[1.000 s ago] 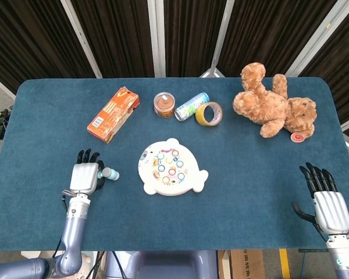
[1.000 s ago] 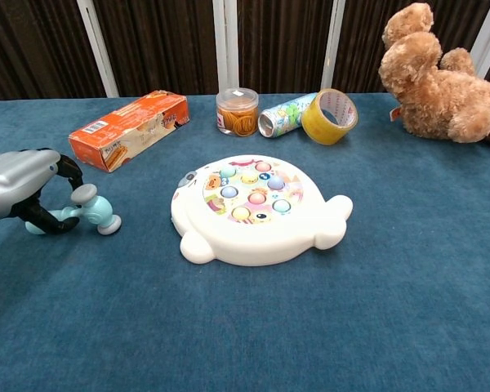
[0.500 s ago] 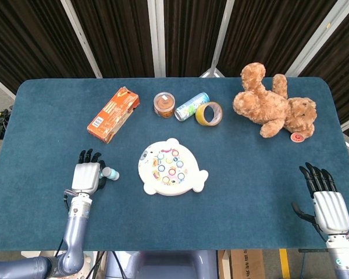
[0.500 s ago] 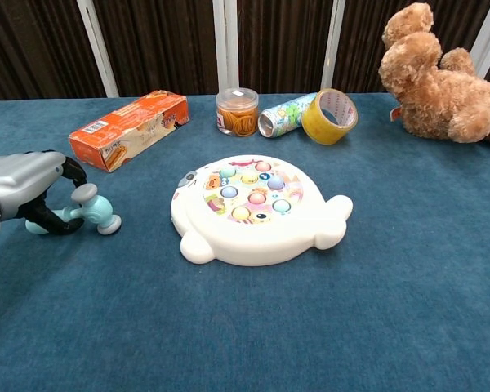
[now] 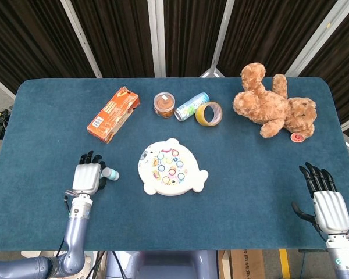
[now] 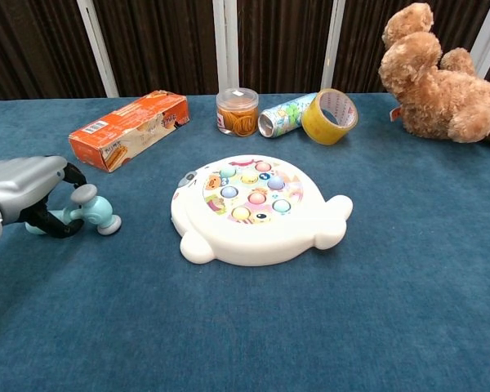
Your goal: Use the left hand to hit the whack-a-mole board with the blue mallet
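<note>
Our left hand (image 6: 28,189) had its fingers curled round the blue mallet (image 6: 88,214), which lay on the table left of the untouched whack-a-mole board (image 6: 257,211), so lifting and striking remained.

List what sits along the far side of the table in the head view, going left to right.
orange box → round clear jar → lying printed can → roll of yellow tape → brown teddy bear → small red disc by the bear.
</note>
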Available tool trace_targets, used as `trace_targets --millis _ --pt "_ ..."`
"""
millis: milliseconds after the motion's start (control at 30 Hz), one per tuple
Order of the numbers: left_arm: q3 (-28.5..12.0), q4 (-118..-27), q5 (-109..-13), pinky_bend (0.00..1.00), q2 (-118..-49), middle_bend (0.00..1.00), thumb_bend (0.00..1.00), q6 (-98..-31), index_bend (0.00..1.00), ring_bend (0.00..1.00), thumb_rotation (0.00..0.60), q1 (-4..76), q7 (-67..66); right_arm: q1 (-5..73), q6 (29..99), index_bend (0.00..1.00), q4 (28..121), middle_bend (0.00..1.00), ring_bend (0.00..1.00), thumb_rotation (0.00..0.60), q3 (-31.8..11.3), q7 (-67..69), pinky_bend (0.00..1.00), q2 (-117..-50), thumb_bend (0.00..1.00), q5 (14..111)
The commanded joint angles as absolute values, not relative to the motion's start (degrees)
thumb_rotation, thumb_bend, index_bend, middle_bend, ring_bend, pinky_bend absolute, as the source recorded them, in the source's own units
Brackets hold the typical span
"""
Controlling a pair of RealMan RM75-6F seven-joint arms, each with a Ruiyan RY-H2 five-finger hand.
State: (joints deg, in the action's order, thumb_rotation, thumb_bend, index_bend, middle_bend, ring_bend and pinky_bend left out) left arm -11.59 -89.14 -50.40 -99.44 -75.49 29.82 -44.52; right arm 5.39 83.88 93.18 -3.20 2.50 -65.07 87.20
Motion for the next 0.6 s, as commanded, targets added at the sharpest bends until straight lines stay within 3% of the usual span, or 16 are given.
trace_targets --millis 33,133,300,600 --pt "-11.5 -89.0 -50.5 0.23 -99.5 0.26 0.47 -75.5 0.54 0.13 0.600 29.8 -44.3 5.4 83.9 0.00 93.2 0.00 0.00 0.600 -3.2 2.5 0.00 -65.1 0.32 87.2" --pt "-11.4 -88.7 -51.1 0.32 -99.7 0.30 0.54 -75.8 0.55 0.19 0.600 29.8 -43.7 5.4 83.8 0.00 93.3 0.00 0.00 0.600 -3.2 2.5 0.00 -65.0 0.32 87.1" --pt "-11.2 -88.4 -52.5 0.37 -99.7 0.36 0.61 -76.2 0.58 0.24 0.600 29.8 -42.5 5.4 83.8 0.00 93.3 0.00 0.00 0.600 -3.2 2.5 0.00 -65.1 0.32 87.0" --pt "-10.8 -88.5 -56.6 0.45 -98.8 0.43 0.64 -77.1 0.63 0.32 0.600 29.8 -40.3 5.5 83.7 0.00 93.4 0.00 0.00 0.600 -3.3 2.4 0.00 -65.1 0.32 86.9"
